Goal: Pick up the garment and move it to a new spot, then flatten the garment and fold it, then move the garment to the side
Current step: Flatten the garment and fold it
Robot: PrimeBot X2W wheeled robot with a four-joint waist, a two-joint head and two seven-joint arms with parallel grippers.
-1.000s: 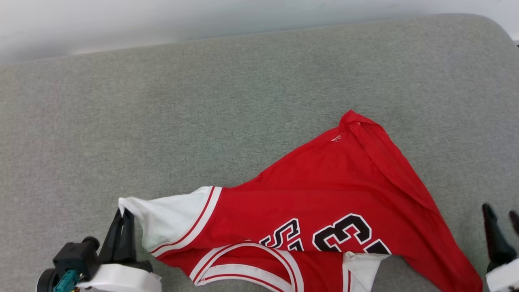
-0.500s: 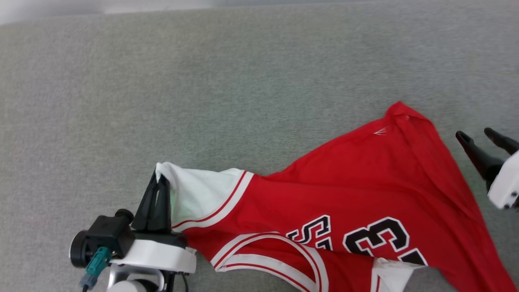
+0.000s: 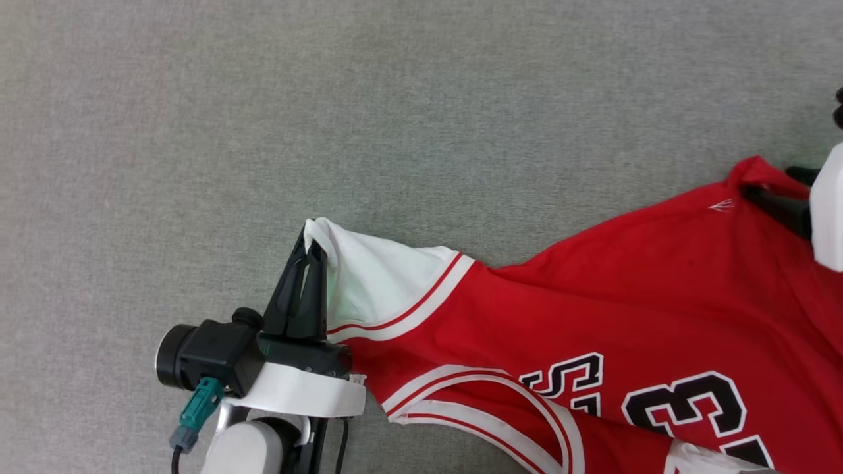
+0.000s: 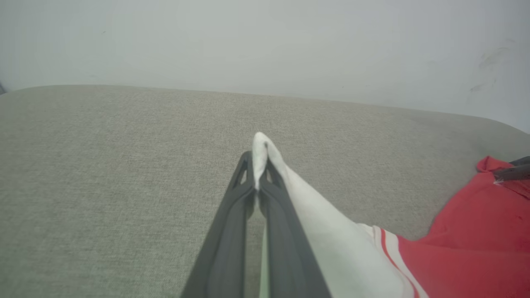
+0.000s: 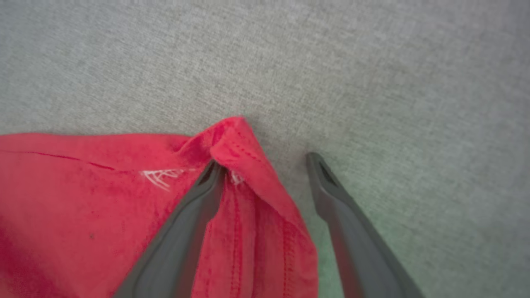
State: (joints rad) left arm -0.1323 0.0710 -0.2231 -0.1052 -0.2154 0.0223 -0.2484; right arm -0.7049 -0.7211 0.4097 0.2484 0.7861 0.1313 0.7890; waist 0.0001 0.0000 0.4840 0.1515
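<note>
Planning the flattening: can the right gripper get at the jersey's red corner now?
Probably yes: the right gripper stands open astride the jersey's red corner, one finger over the cloth, nothing between them.

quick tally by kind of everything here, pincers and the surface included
garment: 1
pincers: 2 (left pincer, right pincer)
grey cushion: 1
total: 4
</note>
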